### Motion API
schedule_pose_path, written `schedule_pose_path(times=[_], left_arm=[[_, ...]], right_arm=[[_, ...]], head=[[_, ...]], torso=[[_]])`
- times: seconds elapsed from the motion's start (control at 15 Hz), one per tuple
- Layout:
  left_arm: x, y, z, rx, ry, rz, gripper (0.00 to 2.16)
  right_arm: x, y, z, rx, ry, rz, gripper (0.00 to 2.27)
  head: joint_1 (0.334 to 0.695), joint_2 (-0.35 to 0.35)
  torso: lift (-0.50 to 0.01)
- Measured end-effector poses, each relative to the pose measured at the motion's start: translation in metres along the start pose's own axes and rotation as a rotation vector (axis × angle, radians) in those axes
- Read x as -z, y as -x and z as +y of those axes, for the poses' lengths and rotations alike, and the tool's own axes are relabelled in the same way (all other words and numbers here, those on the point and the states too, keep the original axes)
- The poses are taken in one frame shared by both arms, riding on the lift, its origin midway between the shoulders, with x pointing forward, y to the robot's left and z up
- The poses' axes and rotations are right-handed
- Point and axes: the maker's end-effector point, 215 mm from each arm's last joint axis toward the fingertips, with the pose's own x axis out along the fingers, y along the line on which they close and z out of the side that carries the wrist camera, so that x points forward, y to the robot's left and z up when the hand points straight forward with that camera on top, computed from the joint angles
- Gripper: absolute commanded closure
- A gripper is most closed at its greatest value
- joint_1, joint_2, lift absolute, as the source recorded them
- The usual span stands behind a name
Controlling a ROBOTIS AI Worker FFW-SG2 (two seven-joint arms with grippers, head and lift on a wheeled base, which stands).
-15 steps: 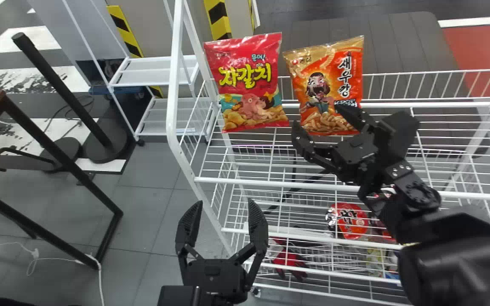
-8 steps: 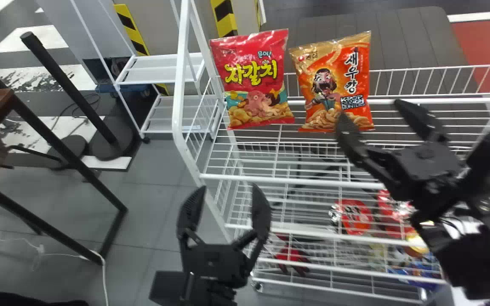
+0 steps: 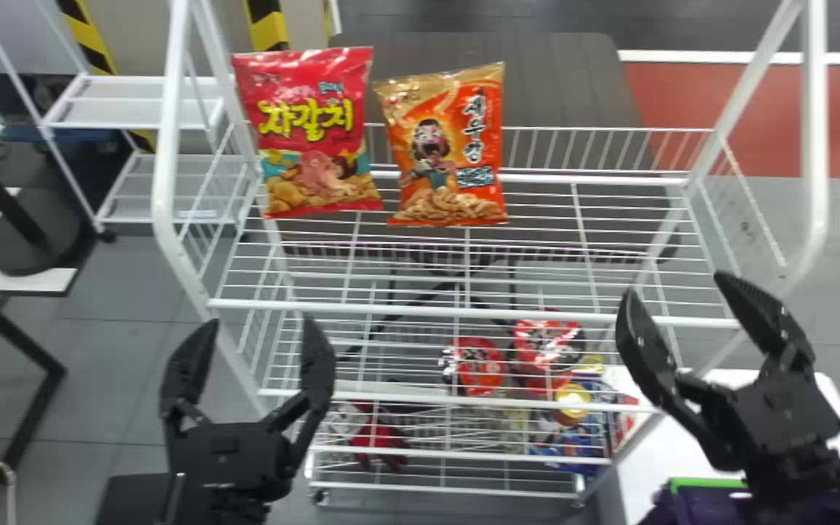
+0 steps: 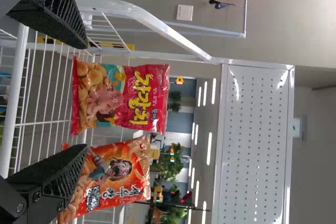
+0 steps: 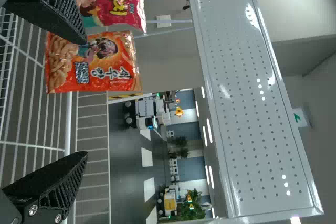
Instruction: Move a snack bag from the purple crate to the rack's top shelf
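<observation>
Head view, left claw (image 3: 259, 327) wide, right claw (image 3: 677, 286) wide, white wire rack (image 3: 420, 310), gray floor (image 3: 114, 364)

Two snack bags (image 3: 310, 131), two pincers (image 3: 259, 323), one purple crate (image 3: 704, 482).

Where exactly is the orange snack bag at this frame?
In the head view, the orange snack bag stands toward the back of the rack's top shelf, immediately right of the red snack bag.

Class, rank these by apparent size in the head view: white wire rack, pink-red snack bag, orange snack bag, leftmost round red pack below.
White wire rack
Pink-red snack bag and orange snack bag: too alike to rank
Leftmost round red pack
</observation>
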Motion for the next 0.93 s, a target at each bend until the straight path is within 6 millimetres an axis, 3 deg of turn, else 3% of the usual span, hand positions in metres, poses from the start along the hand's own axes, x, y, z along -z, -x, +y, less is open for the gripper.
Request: schedule_pose_path(times=[0.13, 0.33, 0.6, 0.93], left_arm=[[0.002, 0.002, 0.000, 0.004, -0.002, 0.008, 0.16], [0.005, 0.007, -0.001, 0.008, -0.004, 0.020, 0.16], [0.002, 0.017, -0.004, 0.014, -0.029, 0.048, 0.16], [0.000, 0.026, -0.016, 0.020, -0.105, 0.113, 0.16]], right_arm=[[0.002, 0.027, -0.018, 0.039, 0.025, -0.020, 0.05], [0.008, 0.047, -0.036, 0.077, 0.046, -0.006, 0.05], [0.015, 0.058, -0.038, 0.086, 0.041, 0.039, 0.06], [0.035, 0.055, -0.028, 0.090, -0.018, 0.155, 0.07]], head=[[0.695, -0.070], [0.695, -0.121], [0.695, -0.140], [0.695, -0.138]], torso=[[0.000], [0.000], [0.000], [0.000]])
